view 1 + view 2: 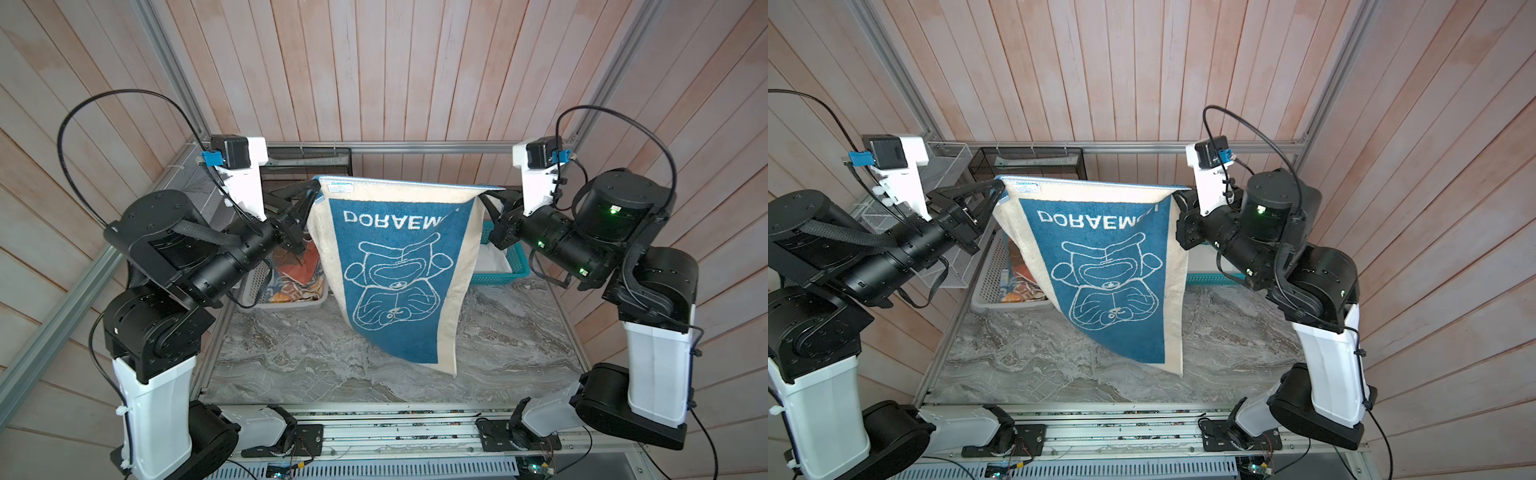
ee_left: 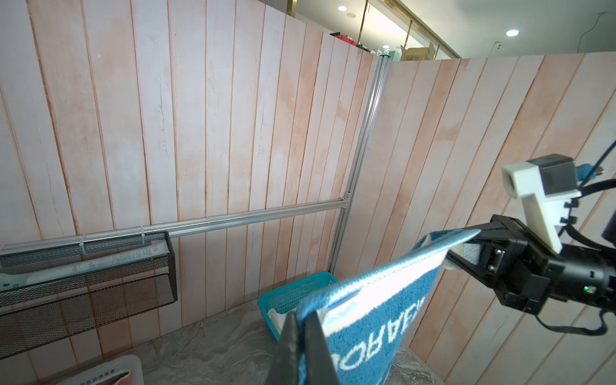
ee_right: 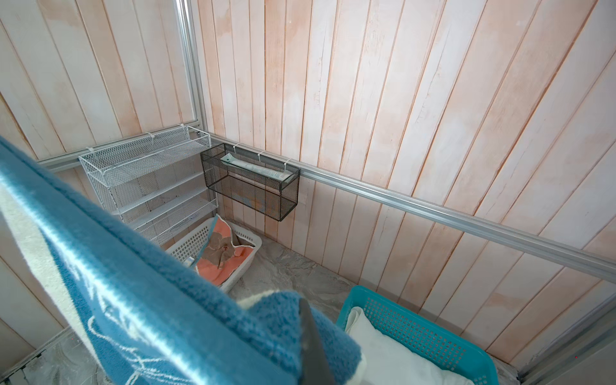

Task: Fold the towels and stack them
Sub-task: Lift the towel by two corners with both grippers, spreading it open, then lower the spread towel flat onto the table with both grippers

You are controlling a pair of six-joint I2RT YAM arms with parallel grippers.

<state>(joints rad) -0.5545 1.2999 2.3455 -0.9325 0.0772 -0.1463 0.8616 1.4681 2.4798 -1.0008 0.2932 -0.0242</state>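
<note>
Top views: left gripper [image 1: 316, 189], right gripper [image 1: 484, 194] clamping hanging DORAEMON towel [image 1: 399, 270], unfolded; white towel [image 1: 493, 259] lying in teal basket [image 1: 519, 259]; coral towel [image 1: 296, 271] waiting.

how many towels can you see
3. The DORAEMON towel hangs between the left gripper and right gripper. The coral-orange towel lies crumpled in the white basket. The white towel sits in the teal basket. Another may be hidden beneath the coral one.

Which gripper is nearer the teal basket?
Right. The right gripper pinches a corner of the Doraemon towel above the teal basket; the left gripper holds the opposite corner above the white basket.
</note>
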